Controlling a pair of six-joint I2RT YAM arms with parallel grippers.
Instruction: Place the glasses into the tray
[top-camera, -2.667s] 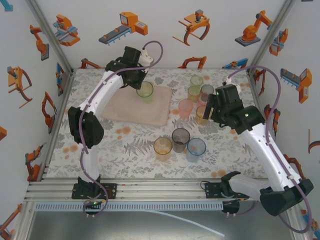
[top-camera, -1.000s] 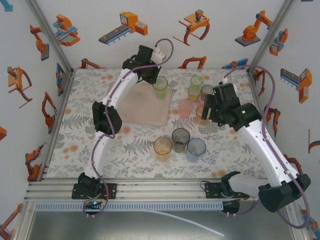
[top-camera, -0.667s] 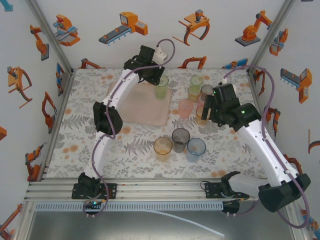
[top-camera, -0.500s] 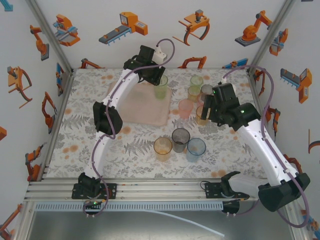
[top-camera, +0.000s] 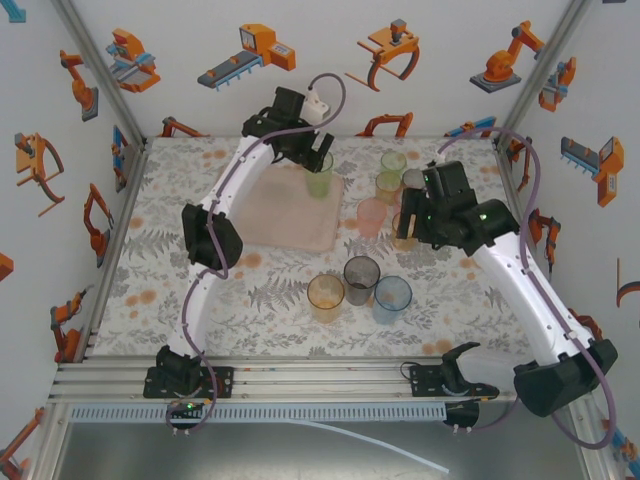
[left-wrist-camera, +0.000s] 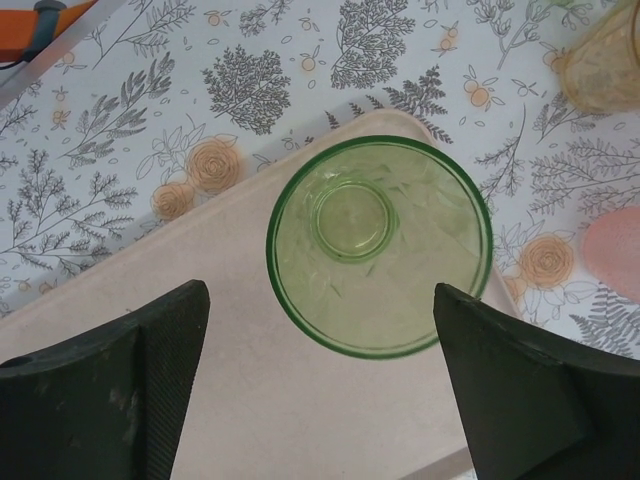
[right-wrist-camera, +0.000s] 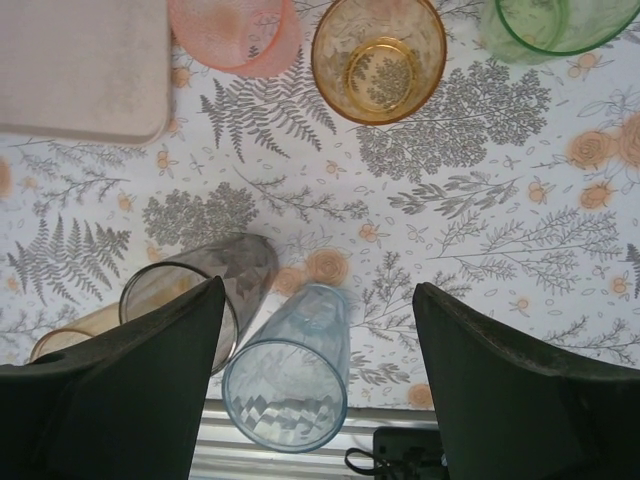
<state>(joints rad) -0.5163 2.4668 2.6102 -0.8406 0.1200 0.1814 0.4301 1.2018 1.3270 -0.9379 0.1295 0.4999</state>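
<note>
Your left gripper (left-wrist-camera: 318, 320) has just let go. Its jaws, clamped on the green tumbler (left-wrist-camera: 380, 245) a second ago, now stand wide with a clear gap on one side. The tumbler stands upright between the fingers on the tray (left-wrist-camera: 250, 400), by the tray's corner (inside the rim, as far as the wrist view tells). I judge that glass delivered, so you can lift this arm straight up. Your right gripper (right-wrist-camera: 318, 300) hangs open and empty, as before. The orange tumbler (right-wrist-camera: 378, 55) sits ahead of its fingers, and the blue tumbler (right-wrist-camera: 290, 375) and smoky grey tumbler (right-wrist-camera: 200, 285) sit back toward the wrist, all still on the table (right-wrist-camera: 450, 200).
</note>
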